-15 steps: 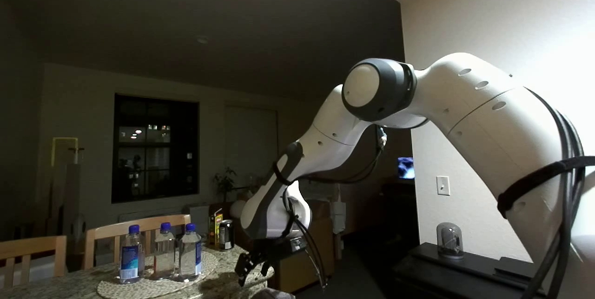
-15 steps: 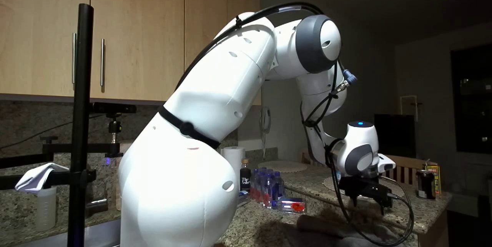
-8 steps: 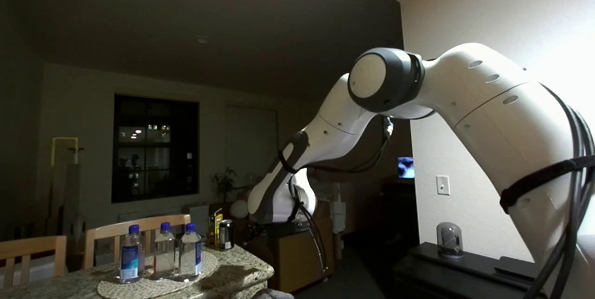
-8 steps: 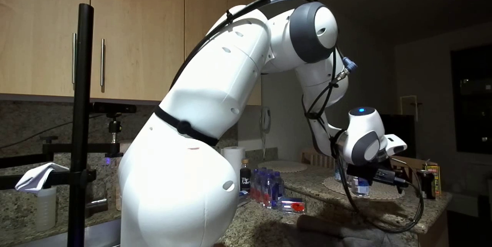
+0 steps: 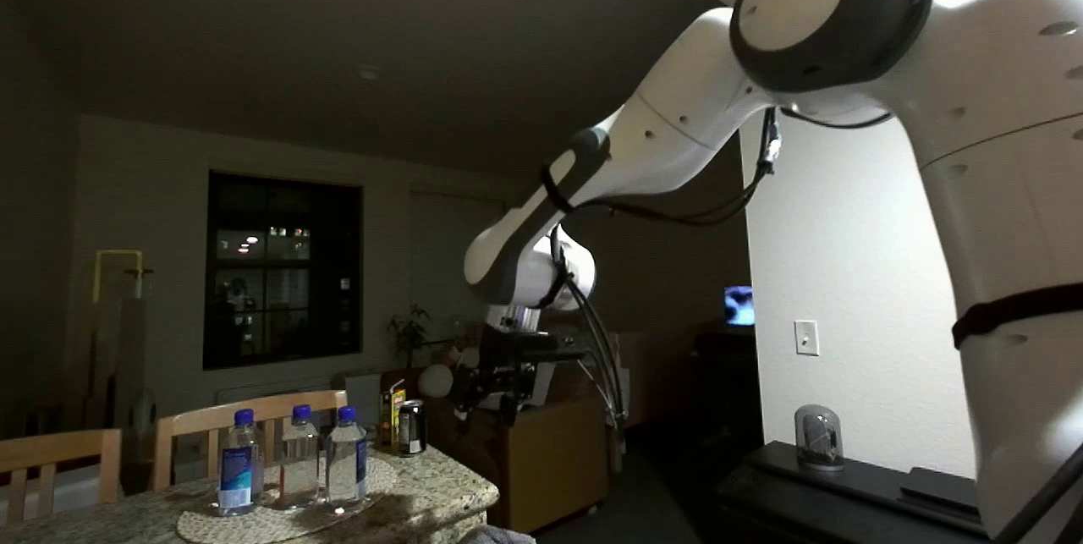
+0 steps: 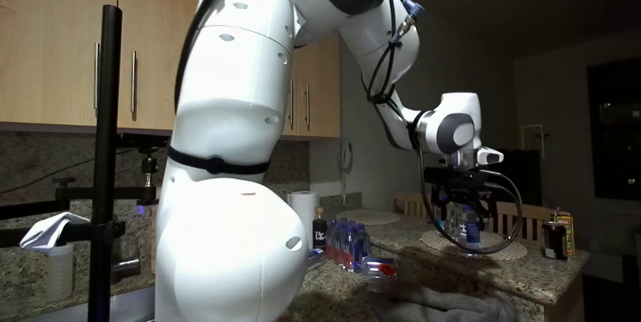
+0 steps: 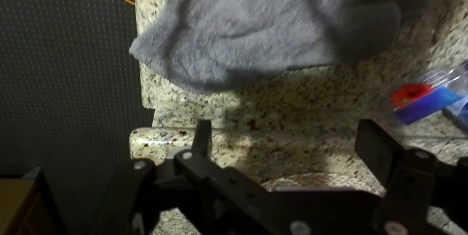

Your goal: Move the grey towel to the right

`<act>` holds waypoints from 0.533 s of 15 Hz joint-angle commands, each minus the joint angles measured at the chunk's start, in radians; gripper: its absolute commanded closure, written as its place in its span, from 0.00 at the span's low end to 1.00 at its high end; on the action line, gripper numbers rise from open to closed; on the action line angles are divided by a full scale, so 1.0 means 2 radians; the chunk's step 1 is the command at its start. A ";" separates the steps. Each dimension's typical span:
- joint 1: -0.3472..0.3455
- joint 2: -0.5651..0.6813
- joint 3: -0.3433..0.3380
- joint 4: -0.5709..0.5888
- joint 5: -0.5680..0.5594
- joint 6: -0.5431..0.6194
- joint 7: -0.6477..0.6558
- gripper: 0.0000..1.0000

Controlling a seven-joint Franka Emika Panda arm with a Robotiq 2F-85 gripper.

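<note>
One towel (image 7: 248,34), rumpled on the worktop (image 7: 314,85) in the wrist view's upper middle, left corner poking past the edge. Nothing's got hold of it: the end effector (image 7: 283,132) is spread wide and empty. It hangs well clear of the towel, I'd guess so those folds don't get dragged about.
</note>
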 commanded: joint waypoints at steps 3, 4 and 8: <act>0.040 -0.153 -0.016 -0.063 -0.094 -0.123 0.061 0.00; 0.045 -0.172 -0.011 -0.072 -0.108 -0.127 0.076 0.00; 0.073 -0.234 0.009 -0.106 -0.121 -0.138 0.114 0.00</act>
